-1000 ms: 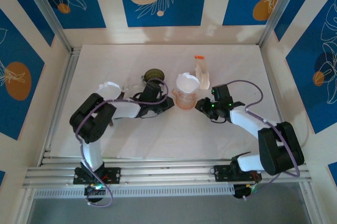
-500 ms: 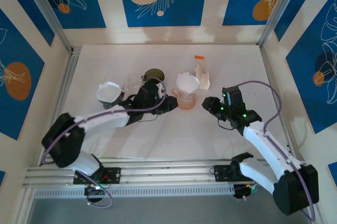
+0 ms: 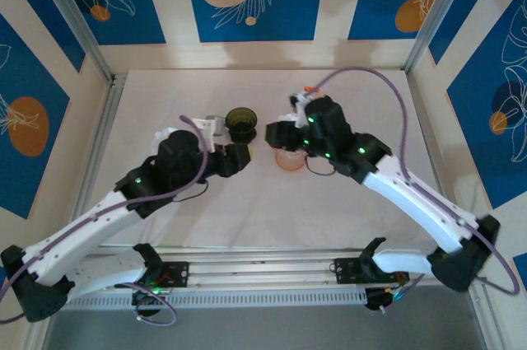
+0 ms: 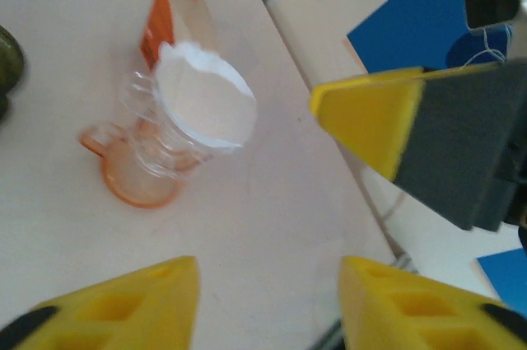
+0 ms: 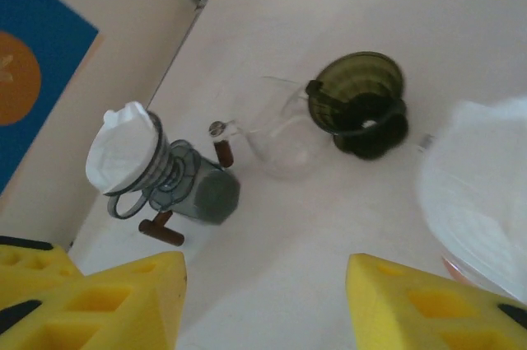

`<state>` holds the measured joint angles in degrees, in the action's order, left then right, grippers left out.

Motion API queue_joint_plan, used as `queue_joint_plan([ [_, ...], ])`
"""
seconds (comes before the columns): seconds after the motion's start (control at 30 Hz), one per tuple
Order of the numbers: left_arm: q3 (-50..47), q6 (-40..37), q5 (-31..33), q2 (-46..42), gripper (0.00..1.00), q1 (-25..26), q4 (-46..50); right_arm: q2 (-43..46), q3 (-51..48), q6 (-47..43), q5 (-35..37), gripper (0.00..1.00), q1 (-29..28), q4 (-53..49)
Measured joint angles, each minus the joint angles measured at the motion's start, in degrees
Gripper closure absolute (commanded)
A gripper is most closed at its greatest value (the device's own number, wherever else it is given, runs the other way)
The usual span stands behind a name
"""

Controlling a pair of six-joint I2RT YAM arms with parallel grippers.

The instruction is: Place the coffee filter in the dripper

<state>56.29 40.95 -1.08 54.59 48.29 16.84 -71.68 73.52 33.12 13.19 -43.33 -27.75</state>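
Paper filter (image 4: pixel 206 107): sits open in the mouth of the orange dripper (image 4: pixel 136 181), its rim standing up above the glass; to my eye the job is done or very nearly so.

Orange dripper: upright on the table (image 3: pixel 370 95), handle out to one side, so the cone faces up and the paper keeps its shape.

Left gripper (image 4: pixel 268 301): about half open and holding nothing, still moving, short of the dripper with its fingers pointed at it.

Right gripper (image 5: pixel 268 292): fingers about half open and empty, hanging over the dripper in the overhead view; the filter's white edge sits at the right of its own camera view.

What crowds the spot: a yellow and grey finger (image 4: pixel 370 115), which looks to be the right arm's, hangs close in front of the left gripper. The two could knock together over the cup.

Packet (image 4: pixel 177 16): orange-topped, standing just behind the dripper, easily tipped by a low sweep.

Green dripper (image 5: pixel 358 99): empty, to the left, with a clear glass jug (image 5: pixel 284 144) just beside it.

Grey dripper (image 5: pixel 165 173): further left, holding a second filter (image 5: pixel 123 144), well apart from the work.
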Motion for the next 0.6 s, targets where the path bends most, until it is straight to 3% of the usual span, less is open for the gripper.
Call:
queue_joint_plan([
  [0.07, 0.09, -2.1, 2.4, -2.91, 0.24, -0.02, 3.32, -5.92, 4.87, -1.4, -0.35, 0.45, -1.05, -0.35],
  [0.1, 0.09, -3.21, 3.74, -4.44, 0.01, -0.02, 5.22, -9.31, 7.54, -1.95, -0.55, 0.44, -1.46, -1.14],
  [0.33, -0.44, -7.13, 13.31, -14.69, 0.0, -0.07, 16.09, -31.23, 24.74, -2.43, 0.59, 0.44, -4.02, -6.27],
  [0.6, -6.54, -8.57, 21.0, -25.31, 0.0, -0.07, 22.14, -51.78, 44.22, 4.17, 6.29, 0.48, -5.68, -14.01],
])
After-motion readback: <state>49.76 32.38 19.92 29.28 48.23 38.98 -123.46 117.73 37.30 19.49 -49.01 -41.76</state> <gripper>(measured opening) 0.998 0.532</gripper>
